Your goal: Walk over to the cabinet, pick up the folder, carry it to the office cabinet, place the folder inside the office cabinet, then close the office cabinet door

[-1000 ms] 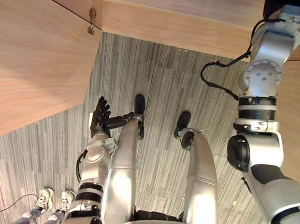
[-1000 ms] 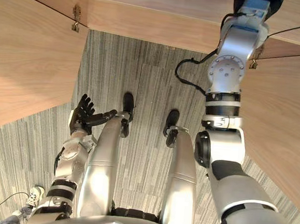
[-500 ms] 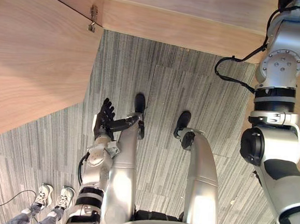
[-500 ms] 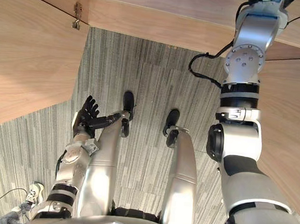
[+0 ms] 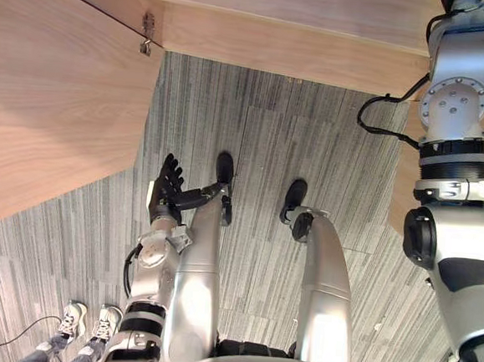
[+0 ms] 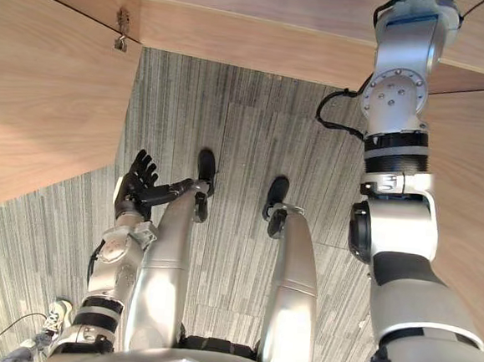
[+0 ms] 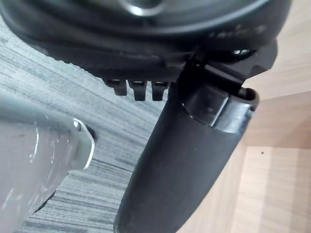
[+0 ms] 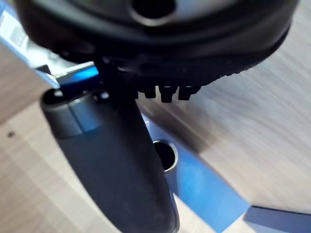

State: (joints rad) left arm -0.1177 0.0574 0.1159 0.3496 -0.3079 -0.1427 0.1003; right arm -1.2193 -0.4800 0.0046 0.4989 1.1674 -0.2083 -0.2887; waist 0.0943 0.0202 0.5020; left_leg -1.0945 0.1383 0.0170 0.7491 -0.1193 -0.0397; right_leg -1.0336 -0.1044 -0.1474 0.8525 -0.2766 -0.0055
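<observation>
Your left hand (image 5: 167, 194): low over carpet (image 5: 255, 123), fingers spread, empty. Your right hand (image 8: 112, 160): raised at office cabinet (image 5: 280, 16), just beside blue folder (image 8: 204, 189) lying against cabinet wood. Open, not gripping.

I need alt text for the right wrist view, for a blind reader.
A blue folder with a round hole shows against pale wood, past the right hand, whose dark thumb crosses in front of it. The hand is open and does not grip the folder.
</observation>
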